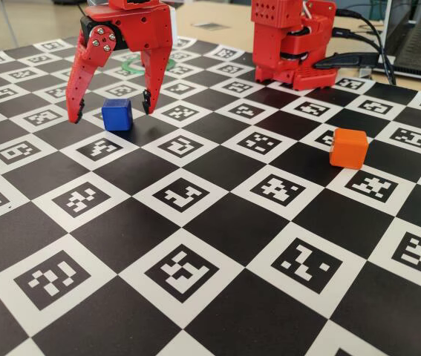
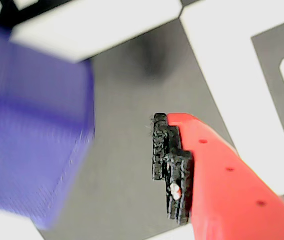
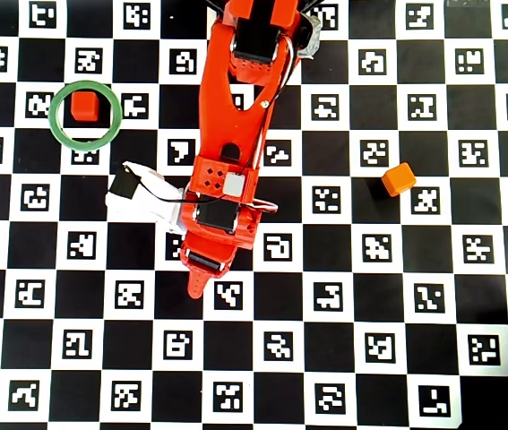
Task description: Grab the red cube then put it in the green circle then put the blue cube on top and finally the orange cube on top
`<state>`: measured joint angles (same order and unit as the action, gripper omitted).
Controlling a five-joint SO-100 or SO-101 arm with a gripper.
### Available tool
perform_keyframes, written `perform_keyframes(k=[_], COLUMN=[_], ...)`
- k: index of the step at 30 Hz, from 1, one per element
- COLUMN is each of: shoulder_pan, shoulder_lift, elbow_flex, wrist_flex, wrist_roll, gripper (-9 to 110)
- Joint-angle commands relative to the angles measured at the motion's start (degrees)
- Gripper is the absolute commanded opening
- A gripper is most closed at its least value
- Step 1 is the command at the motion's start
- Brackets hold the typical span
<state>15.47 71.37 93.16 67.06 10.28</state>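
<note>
The red cube (image 3: 83, 106) already sits inside the green circle (image 3: 59, 133), so the blue cube (image 1: 116, 114) looks like the one to pick up now; it rests on the checkered mat (image 1: 217, 222), and the gripper (image 1: 109, 110) hangs over it with its two fingers spread wide apart, one on each side, not touching it; to do this well, I think the arm should go down a bit more, keep the cube in the middle, then squeeze slowly so it does not slide away; the orange cube (image 1: 347, 147) waits far off to the right in the fixed view; the mat has only black-and-white square codes; I see no words or brand names.
</note>
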Motion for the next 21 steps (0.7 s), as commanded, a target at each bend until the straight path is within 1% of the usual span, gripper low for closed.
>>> perform_keyframes(k=[1, 21], shoulder_pan=[1.05, 0.97], shoulder_lift=[1.67, 0.62], elbow_flex=[-4.92, -6.77], wrist_flex=[-0.97, -1.05], wrist_roll=[1.67, 9.76], gripper=[46, 46])
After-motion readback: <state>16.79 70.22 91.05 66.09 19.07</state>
